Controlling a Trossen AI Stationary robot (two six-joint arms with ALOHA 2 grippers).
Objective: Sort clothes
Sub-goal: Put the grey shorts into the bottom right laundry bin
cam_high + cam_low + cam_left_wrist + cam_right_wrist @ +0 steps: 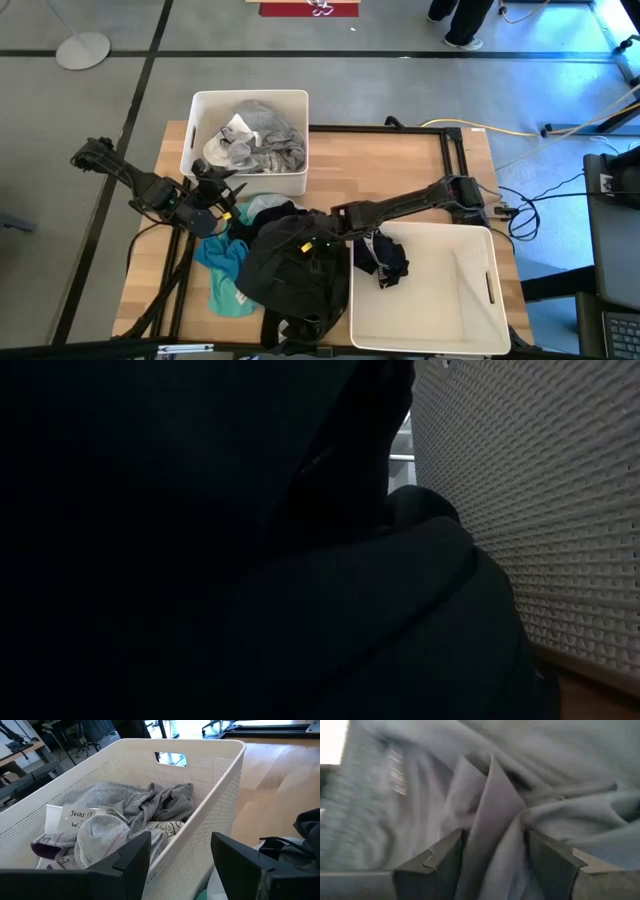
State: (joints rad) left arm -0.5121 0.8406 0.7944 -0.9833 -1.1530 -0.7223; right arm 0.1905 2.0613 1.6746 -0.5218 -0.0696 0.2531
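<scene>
The right gripper (318, 243) is pressed down into the large black garment (290, 270) heaped on the wooden table (400, 170); a fold of that cloth stands between its parted fingers (445, 860), but whether they clamp it cannot be told. Just beside it sits a white bin (440, 300) holding a dark garment (388, 260). The left gripper (222, 205) hovers with jaws apart and empty, facing the other white bin (220, 785), which holds grey and white clothes (135, 815). A teal garment (222, 270) lies near it.
</scene>
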